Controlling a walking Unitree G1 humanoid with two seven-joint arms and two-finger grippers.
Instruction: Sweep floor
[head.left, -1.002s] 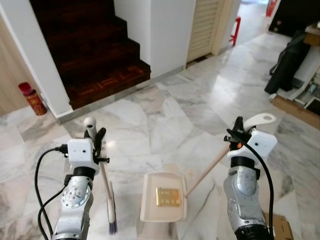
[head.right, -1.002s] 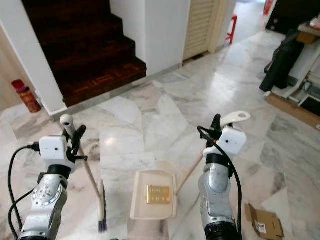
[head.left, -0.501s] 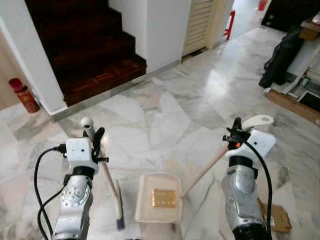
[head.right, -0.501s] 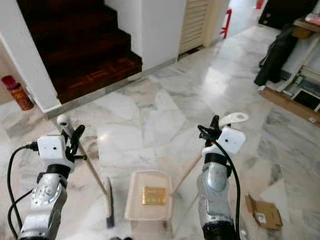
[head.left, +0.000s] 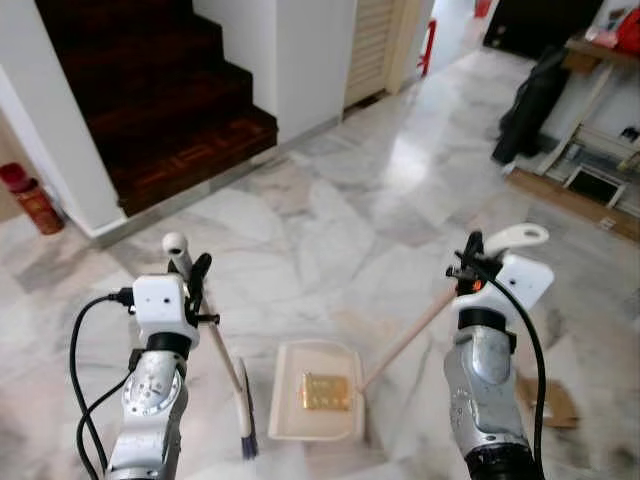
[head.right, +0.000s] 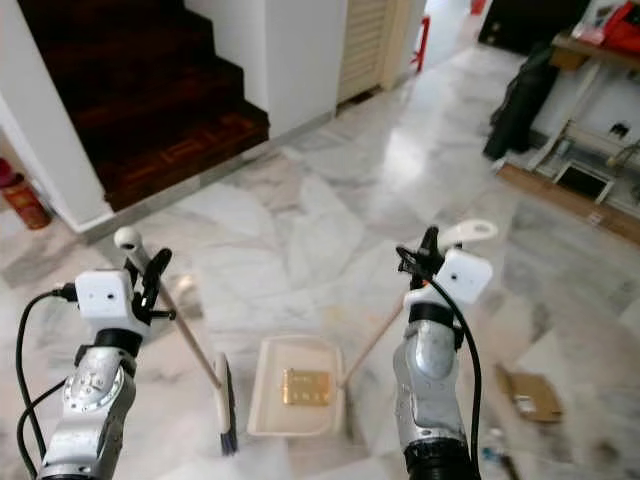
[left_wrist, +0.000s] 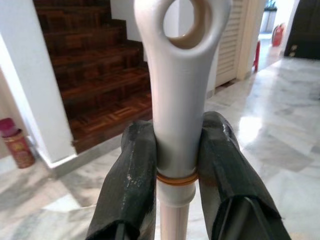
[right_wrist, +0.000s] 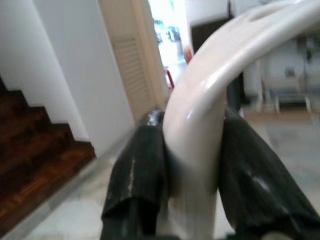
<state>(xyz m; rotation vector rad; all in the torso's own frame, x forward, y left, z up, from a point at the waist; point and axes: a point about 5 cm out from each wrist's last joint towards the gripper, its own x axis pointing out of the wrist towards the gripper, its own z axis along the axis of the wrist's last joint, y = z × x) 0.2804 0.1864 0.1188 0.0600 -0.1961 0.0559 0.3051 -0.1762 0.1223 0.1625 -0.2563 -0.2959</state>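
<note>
A dark wooden staircase (head.left: 150, 90) rises behind. A red canister (head.left: 27, 197) stands left of it. A louvred door (head.left: 372, 45) stands right of it.

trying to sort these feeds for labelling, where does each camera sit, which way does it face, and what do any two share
Left eye view: on the head, looking forward and down at the marble floor; both arms show, left gripper on the broom, right gripper on the dustpan.
Right eye view: beside it, same scene, slightly offset.
Left wrist view: on the left wrist, facing along its fingers clamped on the broom handle, toward the stairs.
Right wrist view: on the right wrist, fingers gripping the dustpan handle.
Both wrist views share the stairs and louvred door.
</note>
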